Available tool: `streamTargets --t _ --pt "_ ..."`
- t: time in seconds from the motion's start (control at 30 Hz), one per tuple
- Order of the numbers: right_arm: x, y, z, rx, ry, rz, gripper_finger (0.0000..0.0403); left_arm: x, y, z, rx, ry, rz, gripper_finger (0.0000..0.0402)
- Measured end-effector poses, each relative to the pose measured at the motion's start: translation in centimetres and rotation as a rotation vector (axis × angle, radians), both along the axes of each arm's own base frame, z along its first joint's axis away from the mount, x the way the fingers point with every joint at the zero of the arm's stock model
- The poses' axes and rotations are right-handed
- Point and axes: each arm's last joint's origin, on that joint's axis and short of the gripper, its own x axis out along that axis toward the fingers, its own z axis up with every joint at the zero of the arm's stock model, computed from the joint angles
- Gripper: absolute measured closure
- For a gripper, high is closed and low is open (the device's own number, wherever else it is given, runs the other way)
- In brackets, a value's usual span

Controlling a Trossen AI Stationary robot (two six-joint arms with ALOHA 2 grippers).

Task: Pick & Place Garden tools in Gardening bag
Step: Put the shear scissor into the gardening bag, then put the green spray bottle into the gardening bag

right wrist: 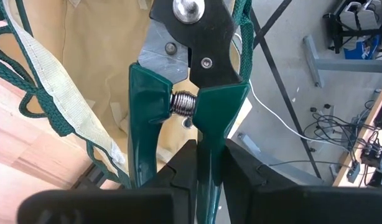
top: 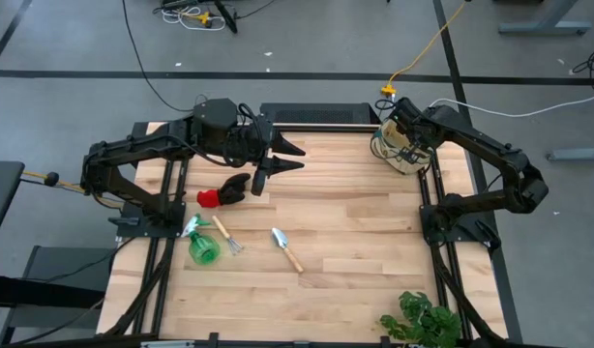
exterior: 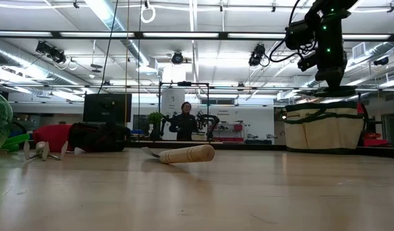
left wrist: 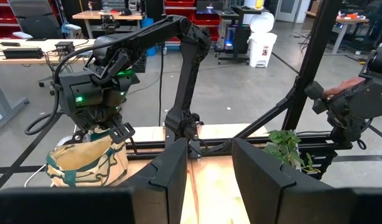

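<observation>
1. One pair of pruning shears [right wrist: 190, 93], green-handled, was clamped in the right gripper [right wrist: 206, 163] over the gardening bag [top: 401, 152] at the table's [top: 355, 242] far right corner.
2. Next, likely: opening those jaws to drop them in.
3. Left gripper [left wrist: 206, 168] hovered, jaws parted, empty.
4. No writing was legible.

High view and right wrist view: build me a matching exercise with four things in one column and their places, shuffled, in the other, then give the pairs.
Things:
1. pruning shears
2. trowel
3. glove
4. spray bottle

Places:
A. lying mid-table, wooden handle toward the near edge
B. held in the right gripper over the gardening bag
C. lying at the table's left side, beside the mini rake
D. lying on the table just beside the left gripper, whose jaws stand open and empty

Pairs: 1-B, 2-A, 3-D, 4-C
</observation>
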Motion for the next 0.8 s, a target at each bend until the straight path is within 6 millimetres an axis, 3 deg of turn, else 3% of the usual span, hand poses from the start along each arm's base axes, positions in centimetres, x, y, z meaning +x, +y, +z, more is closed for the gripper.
streamTargets --t 0.13,0.53,0.8 --pt "0.01 -0.01 0.00 -0.002 -0.002 -0.002 0.0328 0.00 0.00 0.00 0.000 0.000 0.000 0.0268" --pt "0.29 -0.28 0.07 -0.040 -0.054 -0.029 0.0207 0.00 0.00 0.01 0.000 -0.001 0.000 0.0268" --pt "0.36 -0.34 0.08 -0.045 -0.061 -0.027 0.0188 0.00 0.00 0.01 0.000 0.000 0.000 0.0268"
